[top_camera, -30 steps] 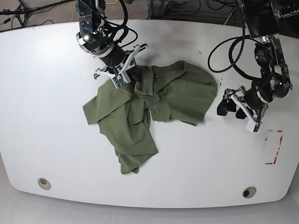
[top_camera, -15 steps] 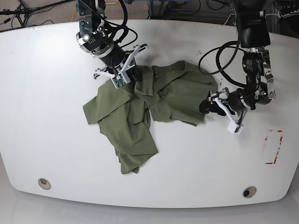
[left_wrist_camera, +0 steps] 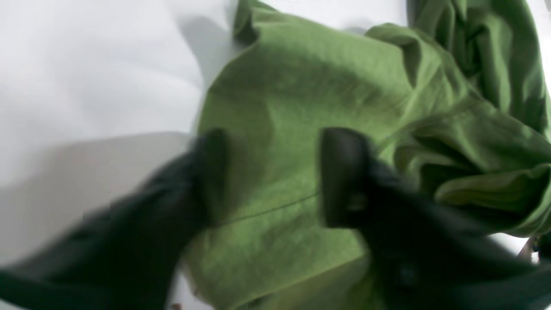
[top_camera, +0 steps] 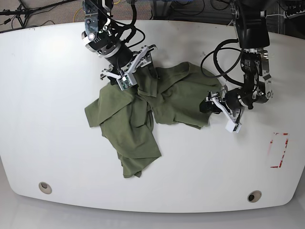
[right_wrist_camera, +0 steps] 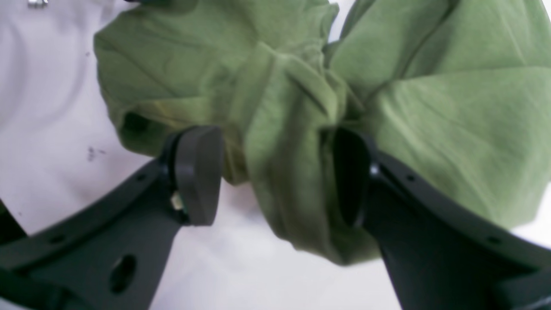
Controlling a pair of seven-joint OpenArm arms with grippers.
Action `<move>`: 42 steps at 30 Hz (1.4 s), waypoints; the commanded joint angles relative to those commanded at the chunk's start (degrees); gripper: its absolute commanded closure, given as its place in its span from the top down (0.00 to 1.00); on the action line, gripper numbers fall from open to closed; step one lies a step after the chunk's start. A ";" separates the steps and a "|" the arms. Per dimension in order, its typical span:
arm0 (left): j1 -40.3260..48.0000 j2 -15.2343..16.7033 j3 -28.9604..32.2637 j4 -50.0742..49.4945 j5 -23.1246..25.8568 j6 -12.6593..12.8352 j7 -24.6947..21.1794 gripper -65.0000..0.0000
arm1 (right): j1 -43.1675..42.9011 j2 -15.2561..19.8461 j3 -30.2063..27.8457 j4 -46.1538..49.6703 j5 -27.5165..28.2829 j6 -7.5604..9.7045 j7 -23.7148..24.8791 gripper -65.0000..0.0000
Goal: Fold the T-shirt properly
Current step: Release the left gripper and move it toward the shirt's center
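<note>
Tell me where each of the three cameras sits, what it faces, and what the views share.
Base: high above, looking down on the white table, both arms in view.
Left wrist: behind the left gripper, open over the T-shirt.
Right wrist: behind the right gripper, open around a bunched fold.
Shared: all show the T-shirt.

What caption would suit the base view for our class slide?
Two arms work a crumpled olive T-shirt on a white table, one at each side.

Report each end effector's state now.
Left end effector: open, straddling the T-shirt edge.
Right end effector: open around a bunched fold, not clamped.
</note>
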 joint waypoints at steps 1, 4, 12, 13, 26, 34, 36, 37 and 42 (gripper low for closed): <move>0.00 0.00 0.35 0.00 0.00 0.00 0.00 0.07 | 0.79 0.00 0.09 0.00 0.00 0.97 0.00 0.60; -0.09 -0.09 1.23 -0.09 0.00 0.00 0.00 0.01 | 2.37 -0.70 0.18 0.00 0.00 2.29 -0.18 0.60; 0.09 -1.23 1.32 -0.09 0.00 0.00 0.00 0.02 | 6.07 -1.93 0.18 -0.44 0.00 3.69 -0.26 0.60; 0.18 -1.23 1.32 0.00 0.00 0.00 0.00 0.02 | 6.51 -1.85 0.26 -0.53 0.00 3.52 -0.26 0.60; 3.25 -5.27 0.97 0.35 0.00 0.00 -0.18 0.01 | 10.29 -0.26 8.18 -3.69 0.00 0.09 -0.18 0.60; 2.11 -5.27 0.97 0.09 -0.09 0.00 -0.18 0.04 | 10.11 0.18 8.18 -3.43 0.00 0.00 -0.18 0.60; 0.70 -5.10 0.97 0.09 0.00 0.09 -0.18 0.13 | 9.85 0.18 8.18 -3.43 0.00 0.00 -0.18 0.60; 0.26 -5.01 0.97 0.00 0.00 0.09 -0.18 0.18 | 9.58 0.18 8.18 -3.43 0.00 0.00 -0.18 0.60; -1.23 -4.84 1.23 0.00 0.00 0.09 -0.70 0.42 | 9.05 0.18 8.18 -3.34 0.00 0.18 -0.18 0.60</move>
